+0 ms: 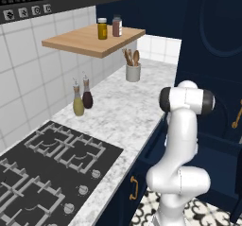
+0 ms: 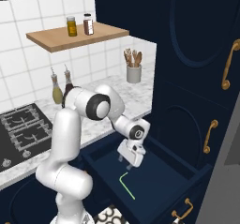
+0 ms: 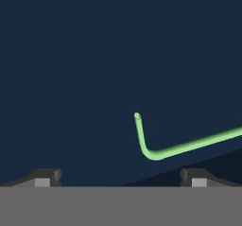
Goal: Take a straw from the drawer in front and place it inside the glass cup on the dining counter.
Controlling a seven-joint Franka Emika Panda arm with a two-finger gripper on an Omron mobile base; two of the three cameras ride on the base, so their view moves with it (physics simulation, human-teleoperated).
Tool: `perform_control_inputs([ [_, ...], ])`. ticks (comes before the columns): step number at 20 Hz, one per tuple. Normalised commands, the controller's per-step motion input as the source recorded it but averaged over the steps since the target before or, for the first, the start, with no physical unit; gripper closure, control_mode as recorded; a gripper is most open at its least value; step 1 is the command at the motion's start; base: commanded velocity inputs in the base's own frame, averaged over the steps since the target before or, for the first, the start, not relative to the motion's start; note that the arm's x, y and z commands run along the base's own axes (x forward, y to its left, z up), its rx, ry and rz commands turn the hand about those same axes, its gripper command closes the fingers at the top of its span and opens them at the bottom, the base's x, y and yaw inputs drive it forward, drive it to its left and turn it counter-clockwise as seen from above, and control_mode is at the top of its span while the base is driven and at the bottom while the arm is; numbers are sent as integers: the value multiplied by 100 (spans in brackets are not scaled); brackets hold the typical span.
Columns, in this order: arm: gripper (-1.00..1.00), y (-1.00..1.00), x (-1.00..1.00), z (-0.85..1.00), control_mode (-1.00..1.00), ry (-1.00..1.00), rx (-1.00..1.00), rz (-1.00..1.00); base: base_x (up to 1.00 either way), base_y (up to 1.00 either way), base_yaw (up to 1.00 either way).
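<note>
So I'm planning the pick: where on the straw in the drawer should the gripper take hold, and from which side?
Probably the long straight part of the straw, coming straight down from above. It lies flat on the floor of the drawer, so only its sides can be pinched. The open gripper should straddle it crosswise, clear of the bent end.

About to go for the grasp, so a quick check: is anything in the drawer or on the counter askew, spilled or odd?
Nothing stands out. The straw lies flat on the floor of the open drawer, whole, below the open pincer. On the counter the two bottles and the utensil holder stand upright, with no spill.
</note>
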Motion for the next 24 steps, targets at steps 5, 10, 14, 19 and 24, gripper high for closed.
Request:
perform_control_inputs([
  [5, -100, -8, 0, -16, -100, 0, 0, -6, 0, 0, 0],
  [10, -100, -10, -7, -5, -100, 0, 0, -5, 0, 0, 0],
  [14, -100, -1, -23, -2, -100, 0, 0, -7, 0, 0, 0],
  [19, -100, 0, -12, -17, -100, 0, -1, -8, 0, 0, 0],
  [24, -100, 0, -5, -22, -100, 0, -3, -6, 0, 0, 0],
])
